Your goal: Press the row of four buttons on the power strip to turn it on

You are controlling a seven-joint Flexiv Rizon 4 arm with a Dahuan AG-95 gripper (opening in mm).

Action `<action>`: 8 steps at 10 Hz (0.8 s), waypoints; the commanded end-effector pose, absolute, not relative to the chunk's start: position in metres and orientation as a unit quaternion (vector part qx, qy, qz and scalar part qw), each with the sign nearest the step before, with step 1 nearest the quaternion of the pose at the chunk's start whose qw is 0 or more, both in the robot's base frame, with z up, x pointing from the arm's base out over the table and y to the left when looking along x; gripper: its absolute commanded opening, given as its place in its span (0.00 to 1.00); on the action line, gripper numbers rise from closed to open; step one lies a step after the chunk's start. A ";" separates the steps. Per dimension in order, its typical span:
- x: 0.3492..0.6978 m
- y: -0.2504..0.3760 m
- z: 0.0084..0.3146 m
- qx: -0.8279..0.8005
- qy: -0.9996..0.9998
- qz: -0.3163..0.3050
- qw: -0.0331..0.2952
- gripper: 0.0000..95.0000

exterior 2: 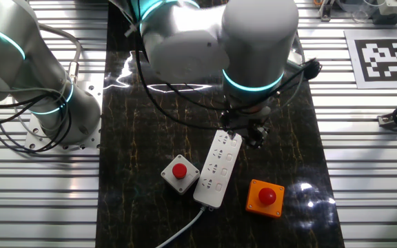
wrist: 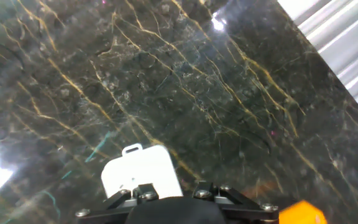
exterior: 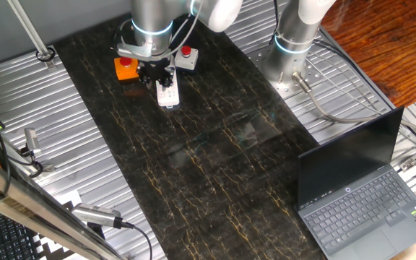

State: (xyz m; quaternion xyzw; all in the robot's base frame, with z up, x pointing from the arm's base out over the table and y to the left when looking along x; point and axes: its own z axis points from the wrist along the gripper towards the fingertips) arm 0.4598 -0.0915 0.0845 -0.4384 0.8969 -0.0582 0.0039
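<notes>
The power strip (exterior 2: 216, 172) is a long white bar lying on the dark marble table, with its cable leaving the near end in the other fixed view. My gripper (exterior 2: 241, 135) hangs low over the strip's far end, a little above its surface. In one fixed view the gripper (exterior: 162, 79) covers the strip's back half and only the front end of the power strip (exterior: 169, 97) shows. The hand view shows the strip's rounded white end (wrist: 140, 171) just ahead of the black gripper body. The fingertips are hidden, so contact with a button cannot be told.
A grey box with a red button (exterior 2: 180, 172) sits on one side of the strip and an orange box with a red button (exterior 2: 266, 197) on the other. A second arm's base (exterior 2: 54, 110) stands on the ribbed metal. An open laptop (exterior: 367, 191) lies at the table's corner.
</notes>
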 end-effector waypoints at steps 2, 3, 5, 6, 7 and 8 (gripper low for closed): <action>0.451 -0.091 0.103 -0.400 0.914 -0.060 0.006 0.20; 0.449 -0.091 0.107 -0.384 0.921 -0.059 0.005 0.20; 0.446 -0.095 0.116 -0.345 0.937 -0.056 0.004 0.00; 0.449 -0.094 0.118 -0.317 0.947 -0.056 0.004 0.00; 0.451 -0.092 0.121 -0.302 0.951 -0.066 -0.002 0.00; 0.453 -0.090 0.123 -0.294 0.953 -0.076 -0.006 0.00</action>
